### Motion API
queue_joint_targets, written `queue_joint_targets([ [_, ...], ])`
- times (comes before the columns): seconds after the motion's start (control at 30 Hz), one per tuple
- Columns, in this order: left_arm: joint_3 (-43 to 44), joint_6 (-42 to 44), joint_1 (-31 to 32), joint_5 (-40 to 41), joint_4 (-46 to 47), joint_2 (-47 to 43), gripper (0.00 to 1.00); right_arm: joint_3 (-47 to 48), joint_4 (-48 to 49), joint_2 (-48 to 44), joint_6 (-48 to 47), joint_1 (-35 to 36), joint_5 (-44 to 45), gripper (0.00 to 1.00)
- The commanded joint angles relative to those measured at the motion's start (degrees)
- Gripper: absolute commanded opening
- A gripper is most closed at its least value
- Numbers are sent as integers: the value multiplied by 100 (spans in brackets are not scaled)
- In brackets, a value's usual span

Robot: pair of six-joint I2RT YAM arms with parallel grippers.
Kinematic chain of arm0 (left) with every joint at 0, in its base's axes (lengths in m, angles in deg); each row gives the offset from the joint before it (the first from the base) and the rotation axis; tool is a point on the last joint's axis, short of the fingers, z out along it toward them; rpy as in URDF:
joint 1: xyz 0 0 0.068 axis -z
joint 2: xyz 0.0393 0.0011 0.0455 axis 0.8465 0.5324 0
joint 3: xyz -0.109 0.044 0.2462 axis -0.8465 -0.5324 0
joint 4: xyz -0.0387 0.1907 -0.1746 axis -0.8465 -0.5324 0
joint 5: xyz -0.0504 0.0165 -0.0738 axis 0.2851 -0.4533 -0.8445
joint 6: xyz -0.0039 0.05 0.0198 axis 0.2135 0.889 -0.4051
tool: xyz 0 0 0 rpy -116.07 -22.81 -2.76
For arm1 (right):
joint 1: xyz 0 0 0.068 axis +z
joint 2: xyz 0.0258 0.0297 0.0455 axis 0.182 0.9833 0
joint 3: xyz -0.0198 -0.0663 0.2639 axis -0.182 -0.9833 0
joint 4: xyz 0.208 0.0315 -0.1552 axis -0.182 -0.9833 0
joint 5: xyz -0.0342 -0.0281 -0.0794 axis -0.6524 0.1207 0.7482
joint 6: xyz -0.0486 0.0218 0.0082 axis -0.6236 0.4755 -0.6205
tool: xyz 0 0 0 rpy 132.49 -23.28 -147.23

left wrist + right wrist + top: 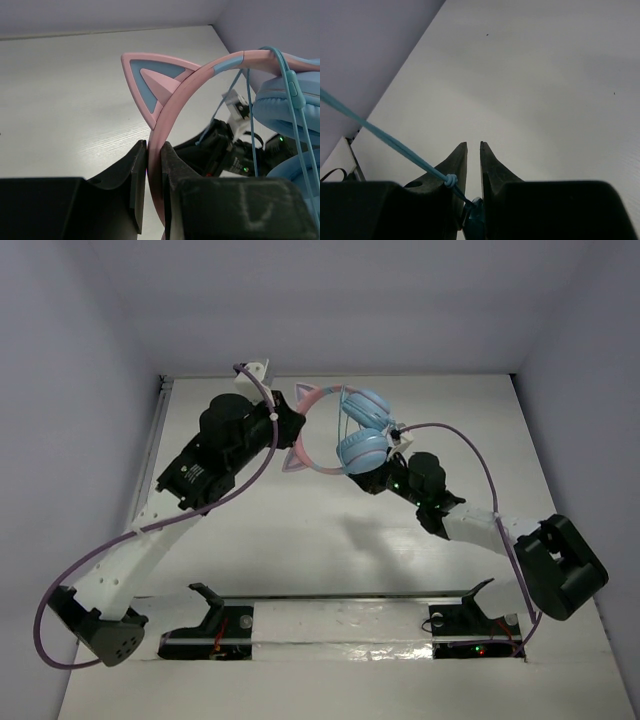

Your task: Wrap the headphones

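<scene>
The headphones [350, 430] hang above the table at the back middle, with two round light blue ear cups [364, 450] and a pink headband with a cat ear [155, 85]. My left gripper [292, 428] is shut on the pink headband [156, 165], which stands upright between its jaws [154, 150]. The thin light blue cable [295, 100] hangs over the band beside the cups. My right gripper [384, 474] sits just under the lower cup. In the right wrist view its jaws [473, 145] stand nearly together and pinch the cable's teal end [477, 216] deep between them. The knotted cable [380, 134] runs off to the left.
White walls close in the table on the left, back and right. A metal rail [150, 465] runs along the left edge. Two black stands [215, 615] [465, 612] sit at the near edge by the arm bases. Purple arm cables [200, 510] loop beside each arm.
</scene>
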Motion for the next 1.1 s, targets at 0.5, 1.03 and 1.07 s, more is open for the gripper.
queue_joint_targets([
  [0.5, -519, -1615, -407, 1989, 1937, 1473, 0, -3, -954, -600, 671, 756, 279, 8],
  [1.03, -1344, -1334, -408, 2184, 2473, 2186, 0, 780, -1378, -539, 1092, 1012, -952, 1],
  [1.07, -1441, -1334, -408, 2140, 2517, 2186, 0, 823, -1360, -548, 1162, 1012, -865, 1],
])
